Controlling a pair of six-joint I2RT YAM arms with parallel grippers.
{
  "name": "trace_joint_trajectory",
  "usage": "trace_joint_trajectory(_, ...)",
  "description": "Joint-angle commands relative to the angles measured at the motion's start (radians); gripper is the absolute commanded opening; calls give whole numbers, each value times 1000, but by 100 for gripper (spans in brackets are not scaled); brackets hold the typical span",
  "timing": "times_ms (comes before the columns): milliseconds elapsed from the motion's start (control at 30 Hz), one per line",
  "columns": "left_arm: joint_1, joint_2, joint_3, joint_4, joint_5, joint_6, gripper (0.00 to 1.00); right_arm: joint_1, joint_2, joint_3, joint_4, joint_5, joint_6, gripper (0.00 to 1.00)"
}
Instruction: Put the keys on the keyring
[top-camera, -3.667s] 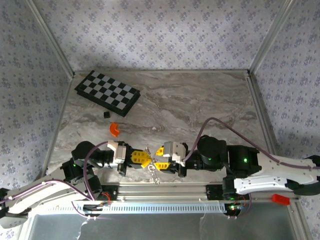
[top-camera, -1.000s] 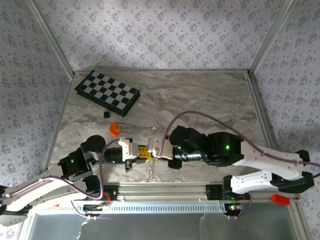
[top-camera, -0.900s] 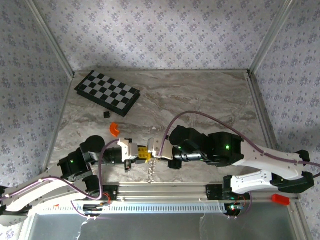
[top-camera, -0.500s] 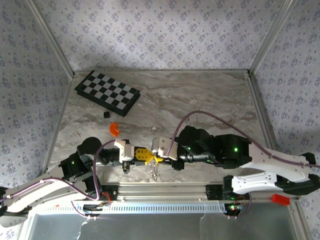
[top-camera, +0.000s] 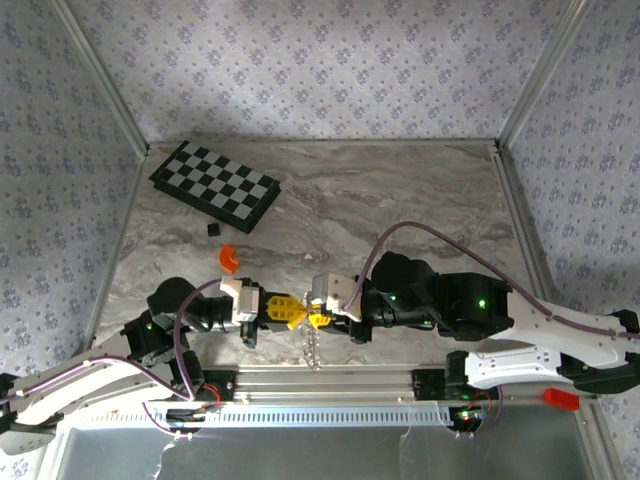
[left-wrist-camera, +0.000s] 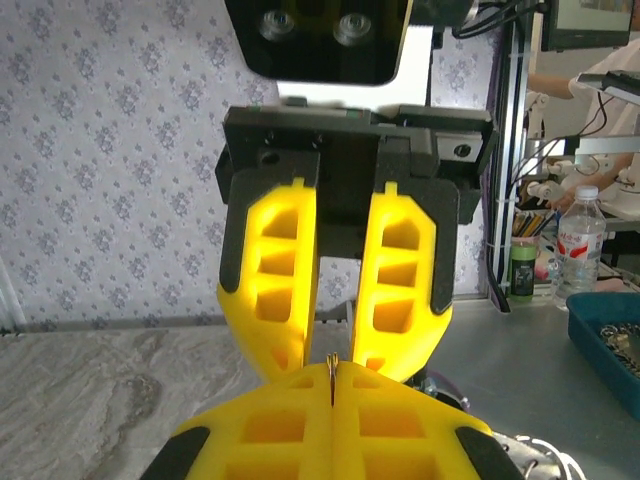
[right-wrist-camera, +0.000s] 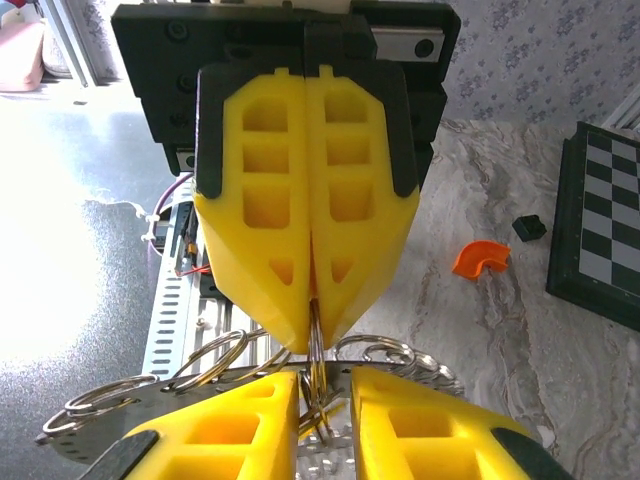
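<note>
Clamping the keyring (right-wrist-camera: 395, 353) tight in the fully closed left gripper (right-wrist-camera: 313, 325) above the marble table's (top-camera: 400, 200) near edge. Meeting it tip to tip with the right gripper (right-wrist-camera: 323, 395), slightly parted around the same wire, with silver loops fanning out just beneath both.

No writing, number or brand mark can be read on anything here. In the left wrist view a bottle (left-wrist-camera: 577, 243) stands at the far right, and any print on it is too small and blurred to make out.
</note>
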Motion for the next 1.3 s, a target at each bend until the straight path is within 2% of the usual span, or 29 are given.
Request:
trace_joint_trajectory(0,-7,-17,2,99,6,-22,0,-5,-23,-8,29,-26,26,20)
trace_joint_trajectory(333,-12,-17,-14,123,12,-33,0,-14,-41,-46,113,-63,38,18)
trace_joint_trajectory(433,-13,-18,-18,131,14,-35,0,-14,-40,-52,128,-62,38,14)
trace_joint_trajectory(600,-13,-23,-24,122,9,-35,0,-15,-46,-59,129,-49,33,2)
trace_joint_trajectory(733,-13,-41,6,-4,-44,18,2,-12,-40,-34,66,6,5,0)
trace_joint_trajectory(833,-13,-43,53,-169,-117,88,20,-3,5,26,-44,83,-32,0)
trace_joint_trajectory(867,-13,-39,72,-224,-134,110,23,2,23,48,-79,104,-43,0)
trace_joint_trajectory(1033,-13,-8,139,-393,-178,172,24,19,80,114,-147,131,-80,0)
trace_joint_trajectory(1267,-13,1,136,-393,-177,168,23,19,113,146,-162,126,-84,0)
